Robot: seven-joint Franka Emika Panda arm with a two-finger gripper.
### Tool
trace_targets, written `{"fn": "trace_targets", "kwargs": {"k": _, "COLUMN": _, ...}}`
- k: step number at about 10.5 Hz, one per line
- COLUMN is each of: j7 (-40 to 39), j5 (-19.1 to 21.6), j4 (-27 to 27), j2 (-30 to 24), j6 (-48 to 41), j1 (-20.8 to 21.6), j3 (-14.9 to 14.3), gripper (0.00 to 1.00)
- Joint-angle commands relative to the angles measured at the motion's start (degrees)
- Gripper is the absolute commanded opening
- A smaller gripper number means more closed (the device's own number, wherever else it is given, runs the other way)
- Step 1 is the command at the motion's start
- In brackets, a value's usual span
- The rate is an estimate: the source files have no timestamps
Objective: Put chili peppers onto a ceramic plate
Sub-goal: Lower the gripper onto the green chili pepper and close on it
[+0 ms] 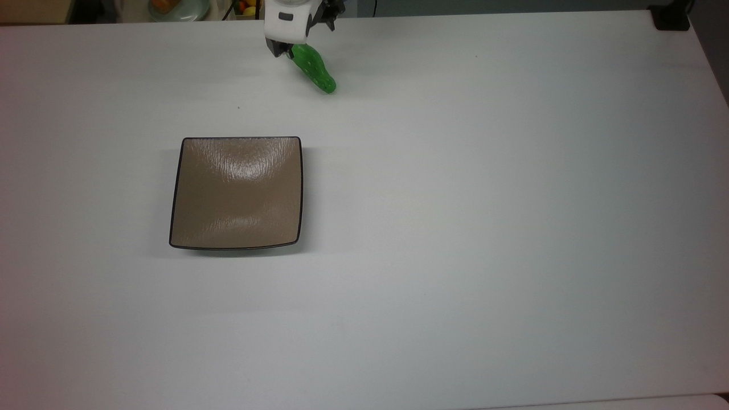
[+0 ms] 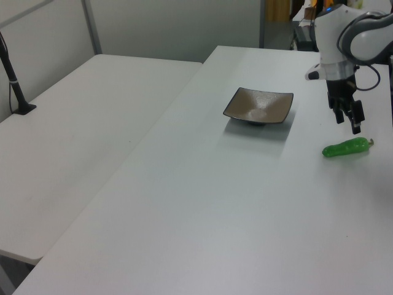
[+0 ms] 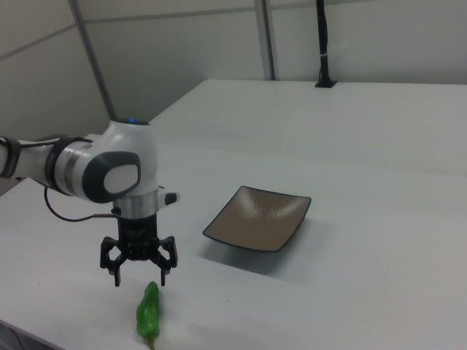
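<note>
While your gripper [image 3: 139,275] hangs with jaws spread above the chili pepper [image 3: 149,311], the pepper lies on the table [image 1: 455,228] near its edge, apart from the ceramic plate [image 3: 257,217].

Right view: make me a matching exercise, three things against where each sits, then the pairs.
Things:
1. chili pepper
2. ceramic plate
3. gripper

Places:
A. on the table, toward the right view's right, nothing on it
B. open, above the pepper
C. lying on the table at the right view's bottom edge

Pairs: 1-C, 2-A, 3-B
</note>
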Motion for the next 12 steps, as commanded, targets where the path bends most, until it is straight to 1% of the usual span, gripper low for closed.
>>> {"fn": "trace_targets", "kwargs": {"k": 1, "j7": 0.55, "j5": -2.02, "j4": -6.72, "j2": -1.56, "j6": 9.51, "j1": -0.29, "j3": -0.22, "gripper": 1.0}}
{"fn": "trace_targets", "kwargs": {"k": 4, "j7": 2.33, "j5": -2.99, "j4": -9.27, "j2": 0.72, "j6": 15.77, "j1": -0.11, "j3": -0.13, "gripper": 1.0}}
{"fn": "trace_targets", "kwargs": {"k": 8, "j7": 2.76, "j5": -3.0, "j4": -10.07, "j2": 2.31, "j6": 16.93, "j1": 0.33, "j3": -0.13, "gripper": 0.99}}
{"fn": "trace_targets", "kwargs": {"k": 9, "j7": 2.85, "j5": -3.0, "j4": -10.07, "j2": 2.31, "j6": 16.75, "j1": 0.42, "j3": 0.05, "gripper": 0.89}}
{"fn": "trace_targets", "kwargs": {"k": 10, "j7": 3.03, "j5": -3.0, "j4": -10.07, "j2": 2.31, "j6": 16.67, "j1": 0.5, "j3": 0.22, "gripper": 0.74}}
{"fn": "trace_targets", "kwargs": {"k": 11, "j7": 3.03, "j5": -3.0, "j4": -10.07, "j2": 2.31, "j6": 16.66, "j1": 0.5, "j3": 0.22, "gripper": 0.55}}
{"fn": "trace_targets", "kwargs": {"k": 12, "j7": 3.03, "j5": -3.08, "j4": -9.98, "j2": 2.31, "j6": 16.58, "j1": 0.59, "j3": 0.22, "gripper": 0.41}}
